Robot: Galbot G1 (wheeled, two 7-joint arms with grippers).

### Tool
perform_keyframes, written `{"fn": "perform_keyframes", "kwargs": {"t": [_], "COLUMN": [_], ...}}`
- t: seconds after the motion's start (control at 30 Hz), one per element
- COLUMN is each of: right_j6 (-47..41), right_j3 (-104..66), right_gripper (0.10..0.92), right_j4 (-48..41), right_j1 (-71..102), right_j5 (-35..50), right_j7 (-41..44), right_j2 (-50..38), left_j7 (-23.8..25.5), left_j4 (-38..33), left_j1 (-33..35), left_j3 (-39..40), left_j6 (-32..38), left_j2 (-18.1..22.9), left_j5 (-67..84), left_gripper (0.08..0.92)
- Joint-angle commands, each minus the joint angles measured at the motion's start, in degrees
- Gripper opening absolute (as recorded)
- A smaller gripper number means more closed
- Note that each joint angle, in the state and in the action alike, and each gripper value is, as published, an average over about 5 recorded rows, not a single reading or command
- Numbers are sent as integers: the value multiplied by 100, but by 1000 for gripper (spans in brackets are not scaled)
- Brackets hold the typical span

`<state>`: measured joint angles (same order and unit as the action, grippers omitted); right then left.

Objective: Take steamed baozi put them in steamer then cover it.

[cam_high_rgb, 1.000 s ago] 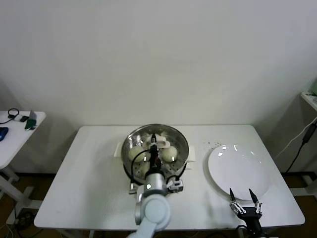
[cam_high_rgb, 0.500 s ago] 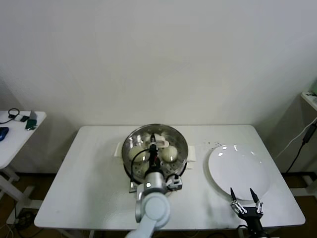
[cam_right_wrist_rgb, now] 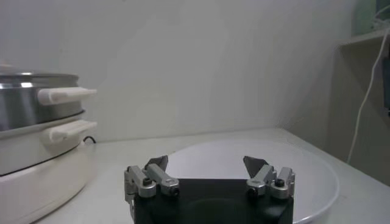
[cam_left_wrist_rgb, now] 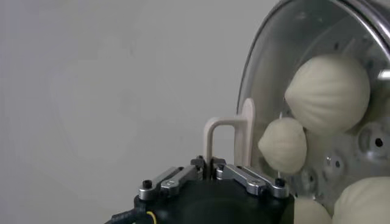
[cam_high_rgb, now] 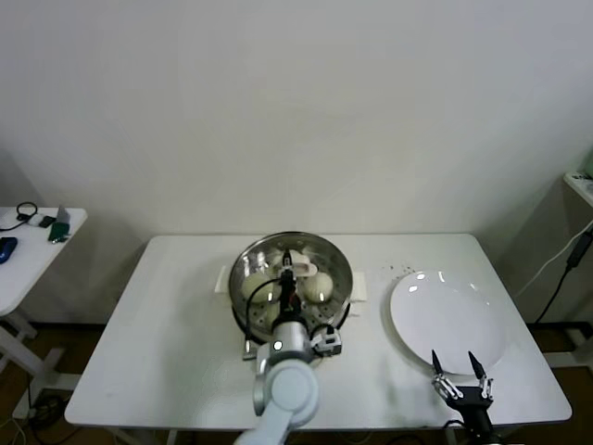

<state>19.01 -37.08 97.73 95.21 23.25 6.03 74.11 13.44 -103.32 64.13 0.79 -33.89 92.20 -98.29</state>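
Observation:
The steel steamer (cam_high_rgb: 339, 260) stands on its white base at the table's middle. Three cream baozi show inside it (cam_high_rgb: 251, 276), (cam_high_rgb: 319, 287), (cam_high_rgb: 266, 298). In the left wrist view several baozi (cam_left_wrist_rgb: 329, 91) lie on the perforated tray, seen through a clear round lid (cam_left_wrist_rgb: 256, 73). My left gripper (cam_high_rgb: 288, 260) is over the steamer, shut on the lid's cream loop handle (cam_left_wrist_rgb: 224, 137). Whether the lid rests on the rim I cannot tell. My right gripper (cam_high_rgb: 460, 365) is open and empty at the table's front right, also in its wrist view (cam_right_wrist_rgb: 207, 163).
A flat white plate (cam_high_rgb: 445, 320) lies right of the steamer, just beyond my right gripper; it shows in the right wrist view (cam_right_wrist_rgb: 304, 176) with the steamer's side handles (cam_right_wrist_rgb: 64, 94). Dark crumbs (cam_high_rgb: 398, 271) lie behind the plate. A small side table (cam_high_rgb: 28, 241) stands far left.
My left arm has shifted very slightly over the steamer, still holding the lid handle. The right arm has not moved.

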Motion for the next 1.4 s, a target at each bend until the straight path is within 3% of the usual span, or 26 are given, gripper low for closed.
{"fn": "perform_keyframes", "kwargs": {"t": [0.03,0.5,0.63,0.73,0.83,0.97,1.17,1.4], "right_j6": [-34,-119,-149,-210,-203,-185,-142,-112], "right_j3": [-1,61,71,66,40,-3,18,53], "right_gripper": [823,823,823,823,823,823,823,823], "right_j4": [13,56,179,364,528,701,730,695], "right_j1": [-12,-26,8,83,152,209,199,188], "right_j5": [-7,-42,45,156,219,195,110,87], "right_j7": [16,116,12,-98,-121,-134,-137,-180], "right_j2": [2,34,46,24,-11,-18,-6,4], "left_j7": [282,300,-173,-897,-1412,-1751,-1419,-1292], "left_j4": [-469,-1346,-1671,-1950,-2120,-2155,-1651,-465], "left_j1": [1,492,780,989,1217,1595,2309,2546], "left_j3": [110,-44,-369,-822,-1567,-2800,-4207,-4463], "left_j6": [-76,-79,32,272,686,1611,2963,4330], "left_j2": [-202,-1002,-1300,-1652,-1936,-1962,-1897,-2003], "left_j5": [477,1269,2152,4124,6300,8623,10623,11585], "left_gripper": [222,620,740,801,820,822,823,823]}}
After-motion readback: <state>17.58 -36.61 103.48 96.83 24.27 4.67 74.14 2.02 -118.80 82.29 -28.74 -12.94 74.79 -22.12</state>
